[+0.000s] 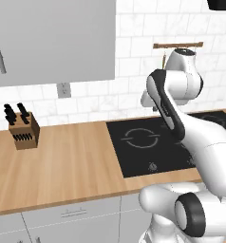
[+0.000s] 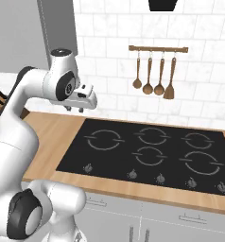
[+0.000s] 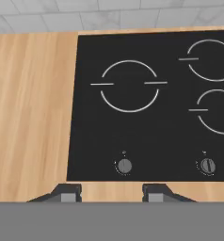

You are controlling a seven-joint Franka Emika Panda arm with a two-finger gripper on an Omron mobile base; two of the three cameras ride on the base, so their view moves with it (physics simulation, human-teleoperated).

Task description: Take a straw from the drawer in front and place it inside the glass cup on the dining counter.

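- Two base views & the hand view are being taken up by a wall-side wooden counter (image 1: 62, 156) w/ a black cooktop (image 1: 148, 142) set into it.
- Far L, left base view: a knife block (image 1: 23, 130) is being shown upright on the counter, near the tiled wall (image 1: 134, 61) & well apart from the cooktop.
- A wall outlet (image 1: 63, 89) is being shown above & to the R of the block, just under a grey upper cabinet (image 1: 53, 38).
- Below the counter edge, grey drawer fronts (image 1: 72, 212) are being shown shut. Which of them, if any, is the drawer of the task cannot be told.
- Centre: the white arm (image 1: 169, 102) is being held raised & bent over the cooktop.
- Right base view: the gripper (image 2: 76, 108) is being held pointing down, well clear above the cooktop's L side.
- Hand view: the finger tips (image 3: 67, 193) are being held apart w/ a plain gap between them. Nothing is being gripped, so the pincer is open & empty.
- Between the tips, the front strip of the counter & the cooktop's front edge are being shown.
- Further up in the hand view, a burner ring (image 3: 129, 85) is being shown, w/ 2 knobs (image 3: 124, 165) near the front edge.
- R side, right base view: 4 wooden utensils (image 2: 154, 75) are being shown hanging from a wooden rail (image 2: 158, 48) on the wall, above the cooktop's rear.
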